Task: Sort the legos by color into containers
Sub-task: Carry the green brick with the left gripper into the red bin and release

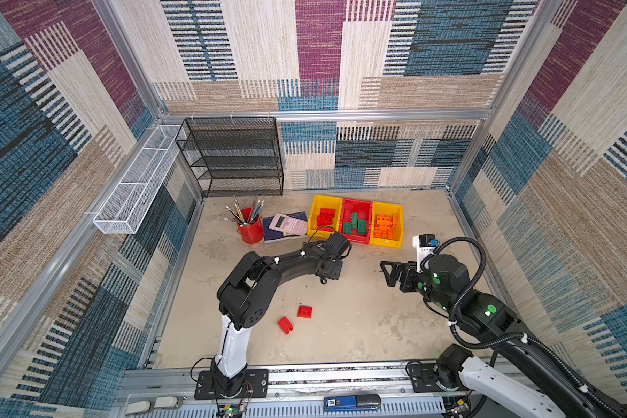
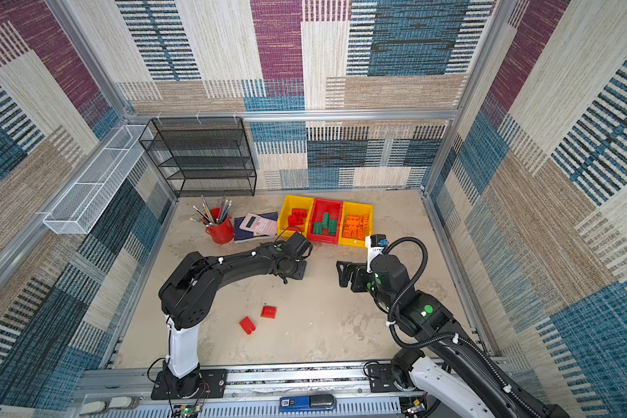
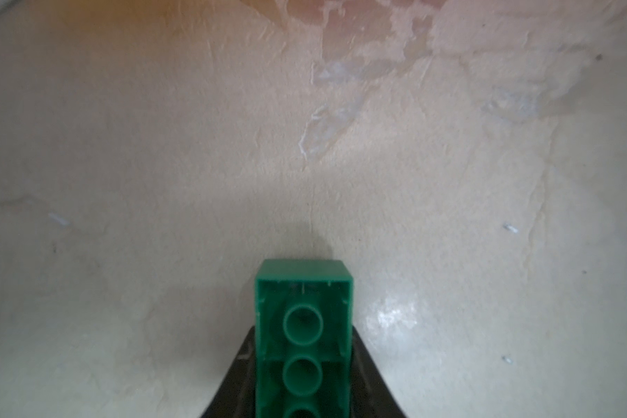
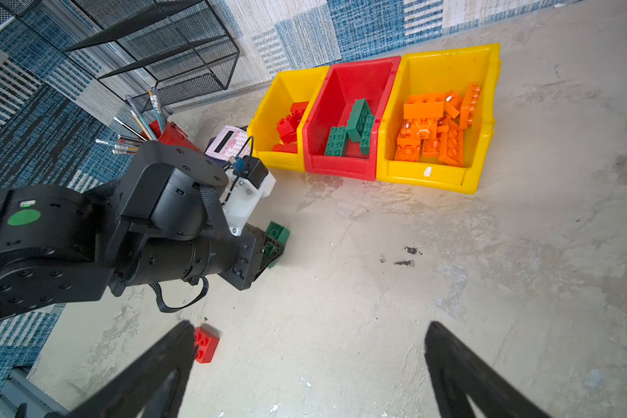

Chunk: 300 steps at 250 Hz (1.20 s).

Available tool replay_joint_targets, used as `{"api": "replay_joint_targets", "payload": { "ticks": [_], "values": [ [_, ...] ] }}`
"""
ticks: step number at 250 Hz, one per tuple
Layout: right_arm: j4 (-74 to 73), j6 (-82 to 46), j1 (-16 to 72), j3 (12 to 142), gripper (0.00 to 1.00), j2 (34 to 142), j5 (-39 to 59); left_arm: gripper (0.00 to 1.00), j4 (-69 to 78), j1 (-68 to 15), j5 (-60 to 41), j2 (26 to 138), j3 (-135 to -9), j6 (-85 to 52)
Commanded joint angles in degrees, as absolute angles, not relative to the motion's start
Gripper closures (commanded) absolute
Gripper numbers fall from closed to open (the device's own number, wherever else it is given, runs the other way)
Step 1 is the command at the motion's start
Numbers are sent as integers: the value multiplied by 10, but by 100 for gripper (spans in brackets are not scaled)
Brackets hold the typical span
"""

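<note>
Left gripper (image 3: 302, 334): clamped on green brick (image 3: 303, 286), down at table (image 1: 359, 325), near containers (image 4: 341, 168). Right gripper (image 4: 310, 323): jaws wide apart, above table. Red bricks (image 1: 304, 311): two, loose on table by left arm.

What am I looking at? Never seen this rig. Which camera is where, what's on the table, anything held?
Two robot arms with two-finger grippers work over a table. Both top views look down from overhead; each wrist view rides on one arm. The left gripper is closed on a green brick at the table surface; the right gripper is open, empty. Three joined bins hold red, green and orange bricks. A red brick and a second red brick lie loose. A pencil cup and calculator sit aside.
</note>
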State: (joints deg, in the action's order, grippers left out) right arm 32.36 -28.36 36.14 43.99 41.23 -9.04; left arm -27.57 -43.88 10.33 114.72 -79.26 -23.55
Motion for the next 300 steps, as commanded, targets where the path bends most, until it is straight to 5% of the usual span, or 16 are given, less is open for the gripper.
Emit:
{"api": "replay_joint_targets", "payload": {
  "ticks": [1,78,214,229,263,300],
  "values": [
    [308,-277,362,445,0,414,-106,87,-314,-438,115,1144,-831,-208],
    [290,-268,362,444,0,417,-132,86,-380,-432,137,1196,-1034,-158],
    [284,-273,362,444,0,444,-146,80,-449,-404,85,1486,-1496,-129],
    [285,-274,362,446,0,448,-147,73,-436,-398,80,1503,-1514,-133],
    [287,-268,362,455,0,459,-151,23,-412,-389,49,1502,-1505,-140],
    [275,-250,362,458,0,478,-149,18,-359,-389,14,1432,-1417,-134]
  ]
}}
